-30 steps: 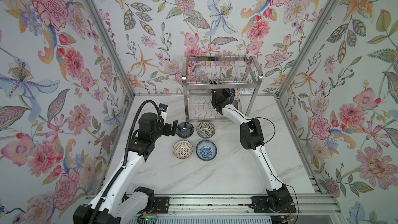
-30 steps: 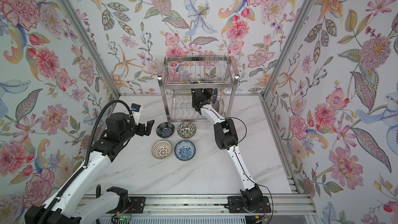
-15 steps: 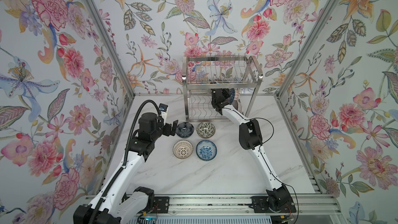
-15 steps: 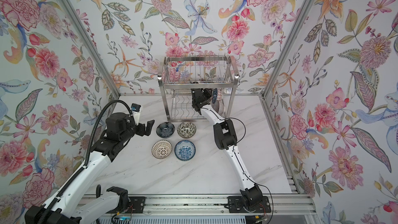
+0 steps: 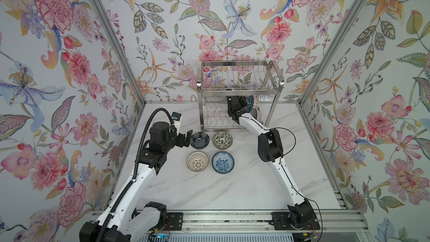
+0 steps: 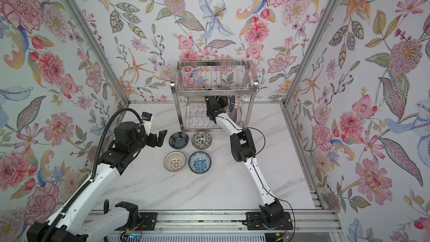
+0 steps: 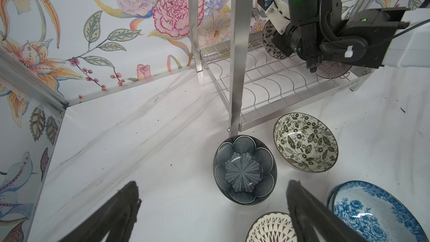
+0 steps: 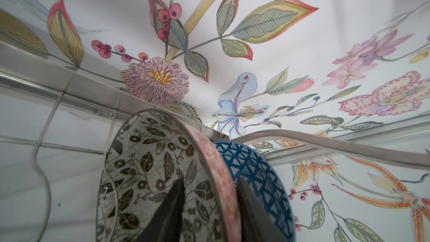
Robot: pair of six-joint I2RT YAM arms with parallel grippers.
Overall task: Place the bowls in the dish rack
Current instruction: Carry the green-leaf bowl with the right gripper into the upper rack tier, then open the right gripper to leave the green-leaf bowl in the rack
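The right gripper (image 8: 210, 181) is reaching in under the upper tier of the dish rack (image 5: 239, 93). Its jaws are parted astride the rim of a racked leaf bowl (image 8: 144, 171), black-and-white inside, standing on edge in the lower tier. 1 finger (image 8: 172, 208) is inside the bowl and the other is outside its pink wall. Bare glaze shows between the inner finger and the rim, so to my eye the hold is slack rather than pinching.

Just behind the outer finger stands a blue triangle bowl (image 8: 256, 171), also on edge and just beside the first. In the left wrist view a purple-lined bowl (image 7: 332, 72) stands on edge in the same tier near the front rail, partly hidden by the right arm. All 3 sit toward the right end of the rack in both top views.

The left gripper (image 7: 213, 183) hangs over the marble table (image 5: 209, 189) with its jaws spread wide and nothing between them. It is well above the height of a dark petal bowl (image 5: 199, 140), on that bowl's left in both top views. It does not touch the bowl.

That bowl is 1 of 4 sitting upright on the table in front of the rack, in a block of 2 by 2. A second leaf bowl (image 5: 222, 140) is next to it, closest to the rack. A cream lattice bowl (image 5: 197, 161) and a blue floral bowl (image 5: 223, 162) sit in the nearer row.
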